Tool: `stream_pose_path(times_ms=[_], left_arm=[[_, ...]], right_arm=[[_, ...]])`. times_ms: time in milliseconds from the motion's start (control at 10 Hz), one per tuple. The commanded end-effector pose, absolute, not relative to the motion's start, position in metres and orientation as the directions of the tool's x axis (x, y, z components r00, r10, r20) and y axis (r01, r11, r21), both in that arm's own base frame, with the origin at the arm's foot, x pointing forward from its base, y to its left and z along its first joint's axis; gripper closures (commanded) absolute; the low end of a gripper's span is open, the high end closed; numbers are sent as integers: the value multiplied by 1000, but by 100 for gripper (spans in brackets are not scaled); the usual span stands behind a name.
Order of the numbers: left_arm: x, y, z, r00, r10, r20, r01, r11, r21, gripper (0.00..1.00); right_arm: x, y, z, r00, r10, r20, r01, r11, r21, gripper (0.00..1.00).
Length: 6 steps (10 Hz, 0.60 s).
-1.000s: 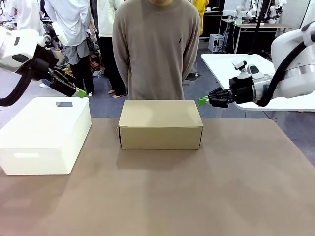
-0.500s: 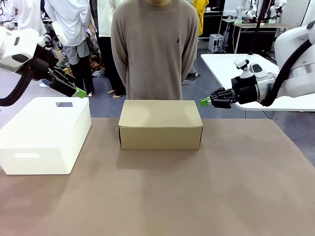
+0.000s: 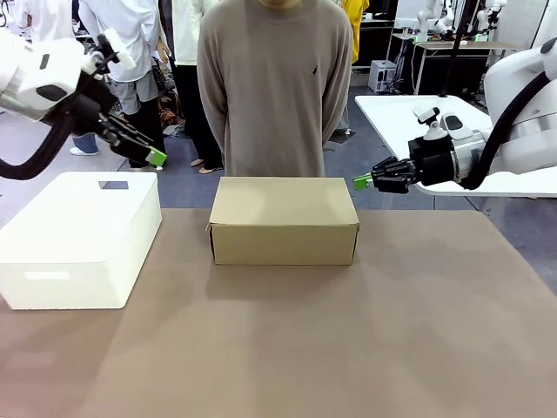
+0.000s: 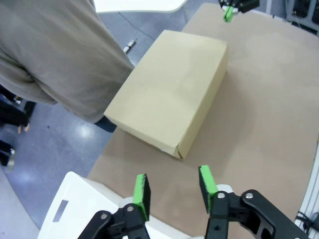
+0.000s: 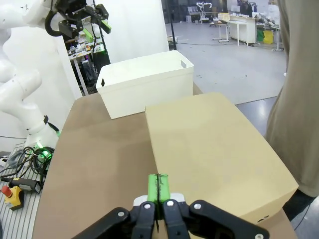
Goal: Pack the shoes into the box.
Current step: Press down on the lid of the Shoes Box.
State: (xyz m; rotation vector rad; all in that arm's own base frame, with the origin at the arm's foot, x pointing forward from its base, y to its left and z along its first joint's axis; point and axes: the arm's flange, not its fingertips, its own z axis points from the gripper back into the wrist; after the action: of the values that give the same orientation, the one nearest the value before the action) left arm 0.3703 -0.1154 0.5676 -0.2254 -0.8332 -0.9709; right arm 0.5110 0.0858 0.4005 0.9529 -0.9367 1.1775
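Observation:
The tan cardboard box point(image 3: 284, 218) stands with its lid down at the far middle of the table, right in front of the person; it lies slantwise in the left wrist view point(image 4: 169, 94). No shoes are seen on the table. My left gripper point(image 3: 158, 158) hangs in the air above the far right corner of a white box, left of the cardboard box. Its green pads point(image 4: 141, 189) stand apart with nothing between them. My right gripper point(image 3: 359, 181) hovers just off the cardboard box's point(image 5: 214, 149) far right corner, shut and empty, pads point(image 5: 159, 188) pressed together.
A white rectangular box point(image 3: 78, 235) with a slot in its top sits at the table's left. A person point(image 3: 274, 87) in a beige sweater stands against the far edge, arms behind the back. The brown tabletop point(image 3: 287, 348) stretches toward me.
My left arm has swung right and slightly up, its gripper now nearer the cardboard box. The right gripper has barely shifted. The box has not moved.

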Motion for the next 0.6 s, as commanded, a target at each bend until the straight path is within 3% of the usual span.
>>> stream_pose_path(times_ms=[0, 400, 500], left_arm=[[383, -132, 568, 353, -605, 714, 773, 618, 142, 100], [424, -170, 544, 410, -639, 650, 793, 602, 92, 100], [432, -174, 542, 419, -641, 643, 795, 601, 81, 100]], right_arm=[[515, 87, 403, 129, 294, 947, -987, 128, 94, 100], [511, 86, 401, 137, 306, 942, -987, 126, 103, 100], [508, 87, 411, 154, 361, 920, -984, 138, 111, 83]])
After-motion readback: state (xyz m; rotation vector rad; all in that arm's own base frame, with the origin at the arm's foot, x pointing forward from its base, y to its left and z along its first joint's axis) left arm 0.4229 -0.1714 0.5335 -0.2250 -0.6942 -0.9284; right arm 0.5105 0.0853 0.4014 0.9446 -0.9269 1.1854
